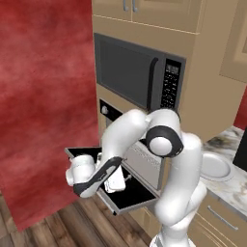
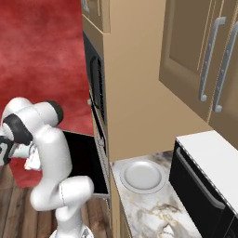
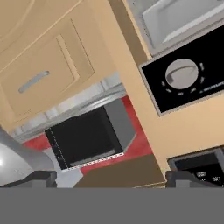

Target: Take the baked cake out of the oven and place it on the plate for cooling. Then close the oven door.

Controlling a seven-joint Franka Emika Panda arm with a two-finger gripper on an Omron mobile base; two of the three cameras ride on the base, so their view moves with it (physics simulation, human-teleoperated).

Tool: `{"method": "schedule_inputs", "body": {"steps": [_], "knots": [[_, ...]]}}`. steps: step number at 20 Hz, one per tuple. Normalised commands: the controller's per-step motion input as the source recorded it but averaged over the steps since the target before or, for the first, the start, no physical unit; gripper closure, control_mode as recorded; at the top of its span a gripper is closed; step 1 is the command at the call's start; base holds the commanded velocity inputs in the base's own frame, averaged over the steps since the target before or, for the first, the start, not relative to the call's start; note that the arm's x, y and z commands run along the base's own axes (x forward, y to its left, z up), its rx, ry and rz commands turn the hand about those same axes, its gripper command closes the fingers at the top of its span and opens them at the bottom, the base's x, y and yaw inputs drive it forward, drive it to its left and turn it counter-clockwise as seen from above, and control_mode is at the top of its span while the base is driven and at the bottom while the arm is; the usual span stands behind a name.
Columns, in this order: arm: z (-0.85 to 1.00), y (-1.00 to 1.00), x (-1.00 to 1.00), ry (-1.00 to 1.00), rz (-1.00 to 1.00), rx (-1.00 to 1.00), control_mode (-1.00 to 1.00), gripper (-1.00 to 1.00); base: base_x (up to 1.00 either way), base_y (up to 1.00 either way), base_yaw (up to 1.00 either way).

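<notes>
**Door down, empty hand, cake not yet found**

I cannot pick out the cake in any view, so I judge it sits somewhere inside the oven [image 1: 137, 159], hidden behind my own arm at centre frame. The oven door [image 1: 130, 198] is folded down flat, a dark panel running from middle left to lower centre of the left base view; in the right base view it lies at centre left [image 2: 86, 169], just left of the cabinet edge. A pale tray [image 1: 144, 161] shows in the opening, partly covered by the arm.

The gripper [image 1: 117, 182] hangs low over the open door, at lower left of centre, with its jaws spread wide and nothing between them. Its camera looks up and away: an oven knob [image 3: 181, 76] at upper right, the tray [image 3: 175, 17] along the top edge, cupboard fronts at upper left, and a black appliance [image 3: 85, 140] at lower centre.

The plate [image 2: 142, 176] waits on the marble counter [image 2: 153, 209], bottom centre in the right base view and at right in the left base view [image 1: 214, 166], with nothing on it.

To do this well, I would first turn the wrist until the hand camera faces into the opening and shows the cake. Then I would go in level, above the door and clear of the tray rim, keeping the jaws wide, since the block is tiny and easily knocked aside.
</notes>
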Motion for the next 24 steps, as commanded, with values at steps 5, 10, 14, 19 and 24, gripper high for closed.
{"method": "schedule_inputs", "body": {"steps": [5, 10, 14, 19, 24], "knots": [[-0.46, -0.36, 0.87, 0.45, 0.05, 0.01, -1.00, -1.00, 0.00, 0.00, 0.00], [-0.10, -0.40, 0.56, 0.29, 0.03, 0.27, -1.00, -1.00, 0.00, 0.00, 0.00], [-0.13, -0.48, 0.30, 0.18, 0.02, 0.35, -1.00, -1.00, 0.00, 0.00, 0.00], [-0.69, -0.40, 0.18, 0.06, 0.00, 0.07, -1.00, -1.00, 0.00, 0.00, 0.00], [-0.46, -0.24, 0.19, 0.00, 0.00, 0.00, -1.00, -1.00, 0.00, 0.00, 0.00]]}}
